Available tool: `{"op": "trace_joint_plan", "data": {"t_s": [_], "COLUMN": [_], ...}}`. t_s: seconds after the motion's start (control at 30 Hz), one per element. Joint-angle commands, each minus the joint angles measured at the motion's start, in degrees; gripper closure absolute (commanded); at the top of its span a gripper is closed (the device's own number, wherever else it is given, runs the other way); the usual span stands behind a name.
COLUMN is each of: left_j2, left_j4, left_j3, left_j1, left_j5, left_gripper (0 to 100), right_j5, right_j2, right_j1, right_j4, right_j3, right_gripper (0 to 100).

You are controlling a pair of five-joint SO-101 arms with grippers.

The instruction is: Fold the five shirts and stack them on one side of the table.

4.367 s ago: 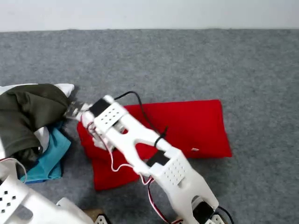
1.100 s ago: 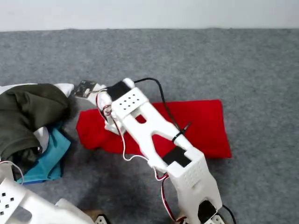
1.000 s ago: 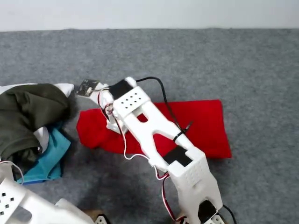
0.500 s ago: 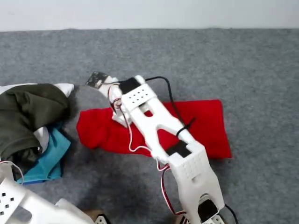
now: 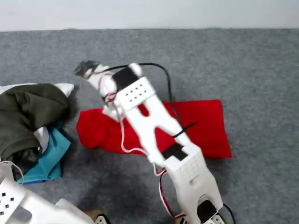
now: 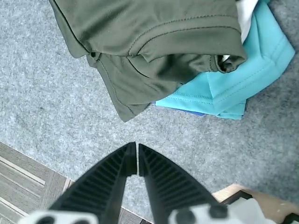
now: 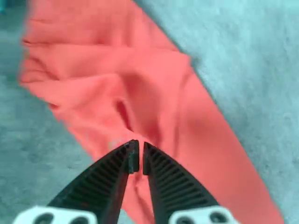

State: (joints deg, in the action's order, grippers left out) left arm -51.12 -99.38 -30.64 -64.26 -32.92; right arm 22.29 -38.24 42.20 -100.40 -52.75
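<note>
A red shirt (image 5: pixel 203 125) lies folded into a long band across the middle of the grey table; the right wrist view looks down on the red shirt (image 7: pixel 117 84), rumpled at one end. My right gripper (image 5: pixel 86 70) hangs shut and empty above the shirt's left part; the right gripper (image 7: pixel 138 150) holds nothing. A pile at the left holds an olive shirt (image 5: pixel 25 112) over a teal shirt (image 5: pixel 49 156) and a white one (image 5: pixel 63 87). My left gripper (image 6: pixel 137 148) is shut and empty over bare table near the olive shirt (image 6: pixel 154 42) and teal shirt (image 6: pixel 238 79).
The left arm's white base (image 5: pixel 18 200) sits at the near left corner. A wooden table edge (image 6: pixel 18 168) borders the grey mat close to the left gripper. A white wall (image 5: pixel 149 14) runs along the far side. Open grey mat (image 5: pixel 252 70) stretches to the right.
The red shirt's near flap has been folded up into a narrower band. The right gripper has since let go, risen and drifted toward the far side, still over the shirt's left part.
</note>
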Motion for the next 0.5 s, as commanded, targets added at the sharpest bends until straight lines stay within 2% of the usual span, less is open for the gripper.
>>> {"op": "trace_joint_plan", "data": {"t_s": [0.0, 0.1, 0.23, 0.33, 0.4, 0.47], "left_j2": [-0.79, -0.79, -0.7, -0.7, -0.88, -0.97], "left_j4": [-0.18, -0.18, -0.18, -0.18, -0.09, -0.09], "left_j3": [1.63, 1.63, 1.63, 1.54, 0.84, -0.75], "left_j1": [0.18, 0.18, 0.18, 0.18, 0.18, 0.18], "left_j5": [0.09, 0.09, 0.09, 0.09, 0.09, 0.09], "left_gripper": [99, 99, 99, 99, 99, 99], "right_j5": [-0.79, -0.35, 0.0, 2.99, 3.6, 3.25], "right_j2": [1.27, -2.24, -9.63, -14.73, -16.22, -15.43], "right_j1": [3.65, 3.91, -3.65, -8.66, -10.15, -9.36], "right_j4": [-2.15, 0.92, 10.15, 16.84, 18.15, 14.46], "right_j3": [-2.64, -2.2, -2.29, -2.29, -2.64, -5.27], "right_gripper": [99.0, 99.0, 99.0, 99.0, 99.0, 99.0]}}
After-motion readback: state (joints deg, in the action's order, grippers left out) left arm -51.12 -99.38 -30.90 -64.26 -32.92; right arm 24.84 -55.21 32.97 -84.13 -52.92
